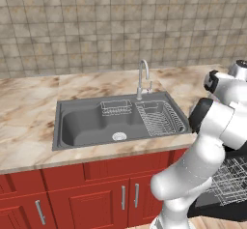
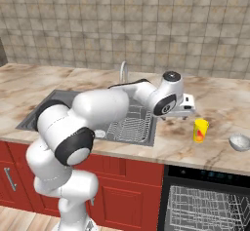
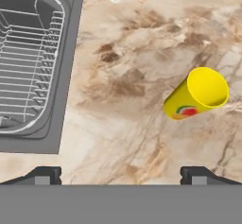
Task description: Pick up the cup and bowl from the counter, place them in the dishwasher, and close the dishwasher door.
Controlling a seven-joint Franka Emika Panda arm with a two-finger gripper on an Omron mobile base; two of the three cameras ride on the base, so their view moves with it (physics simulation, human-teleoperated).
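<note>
Above the counter (image 2: 219,101), the gripper (image 3: 120,173) hangs wide (empty), just beside the upright cup (image 2: 200,130), ready to grasp.

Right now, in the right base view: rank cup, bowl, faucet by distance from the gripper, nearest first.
From the gripper:
1. Yellow cup, just right of it and nearer the counter's front edge.
2. Bowl, farther right on the counter.
3. Faucet, left behind the arm; close to the bowl's rank.

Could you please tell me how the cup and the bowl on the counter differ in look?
The cup is bright yellow with a red mark; the bowl is pale grey. The cup is tall and narrow, the bowl low and wide. The cup stands nearer the sink, the bowl farther right. Both sit upright on the counter.
</note>
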